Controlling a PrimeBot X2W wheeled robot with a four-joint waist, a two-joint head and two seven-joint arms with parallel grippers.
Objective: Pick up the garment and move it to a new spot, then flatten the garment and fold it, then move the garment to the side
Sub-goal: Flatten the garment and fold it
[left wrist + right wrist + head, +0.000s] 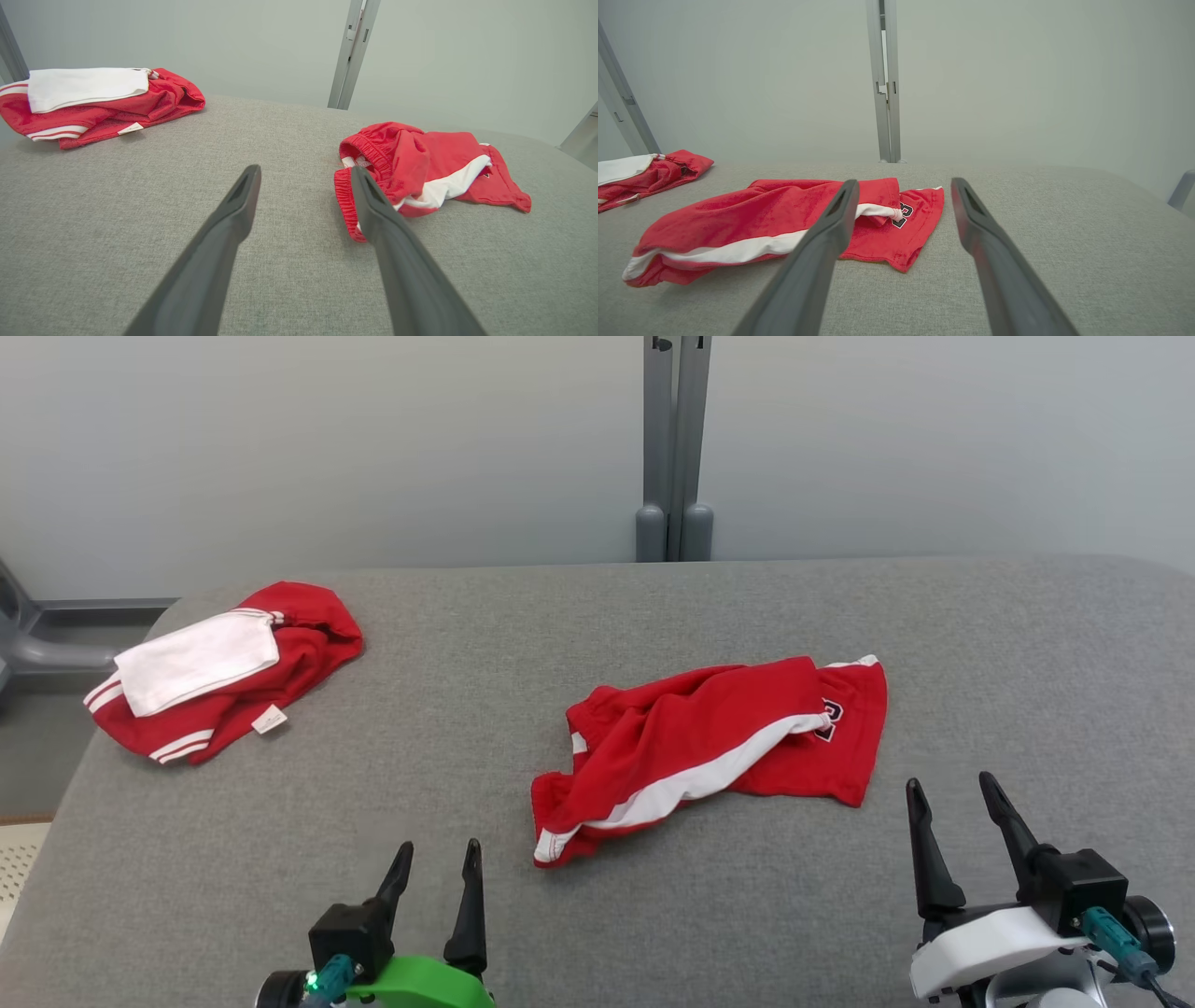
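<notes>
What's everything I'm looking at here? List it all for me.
shorts: one, red with white stripe, crumpled mid-table
folded garment: one, red and white, table's far left
table: one, grey fabric top, under both
post: one, grey, upright behind the table
left gripper: one, dark fingers, green wrist, open, holding nothing
right gripper: one, dark fingers, white wrist, open, holding nothing

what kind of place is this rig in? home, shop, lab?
Probably a lab or test cell, not a home: a grey fabric-covered table, plain pale partition panels joined by a grey metal post behind it, and crumpled red shorts plus a folded red garment laid out as workpieces.
</notes>
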